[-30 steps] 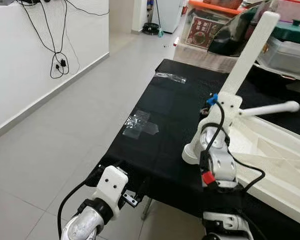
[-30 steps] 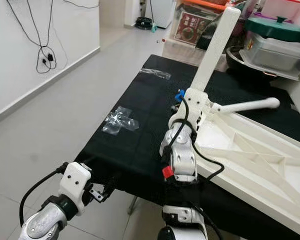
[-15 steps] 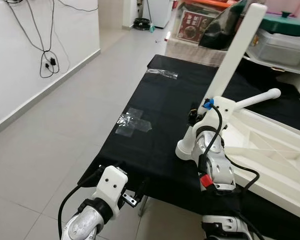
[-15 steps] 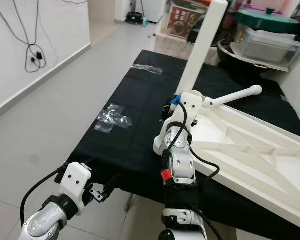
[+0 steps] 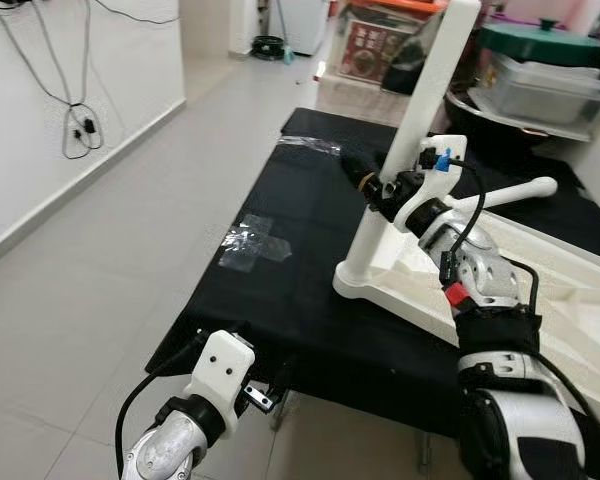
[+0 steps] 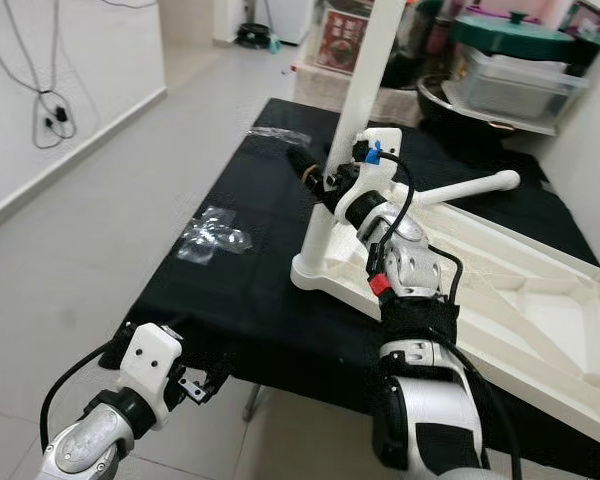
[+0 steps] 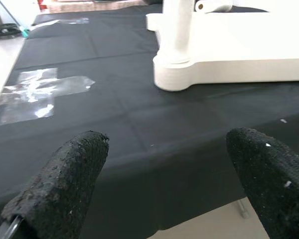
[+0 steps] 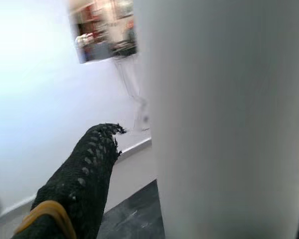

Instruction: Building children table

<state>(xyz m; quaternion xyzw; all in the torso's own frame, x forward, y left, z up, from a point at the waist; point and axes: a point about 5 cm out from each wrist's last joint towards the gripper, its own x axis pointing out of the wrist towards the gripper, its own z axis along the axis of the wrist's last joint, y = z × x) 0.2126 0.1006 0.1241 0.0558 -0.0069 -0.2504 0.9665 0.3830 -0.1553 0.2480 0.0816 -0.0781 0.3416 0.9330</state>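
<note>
A grey tiled floor [image 5: 110, 230] runs beside a white wall [image 5: 40, 110] hung with black cables [image 5: 75, 130].

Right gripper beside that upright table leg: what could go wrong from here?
1. The right gripper is open beside the upright leg partway up; a sideways push could strain its joint at the tabletop corner or tip it.
2. That corner lies near the black cloth's front edge, so dragging could slide the tabletop off or bunch the cloth.
3. The left gripper hangs open near the front edge, so nothing braces the tabletop.
</note>
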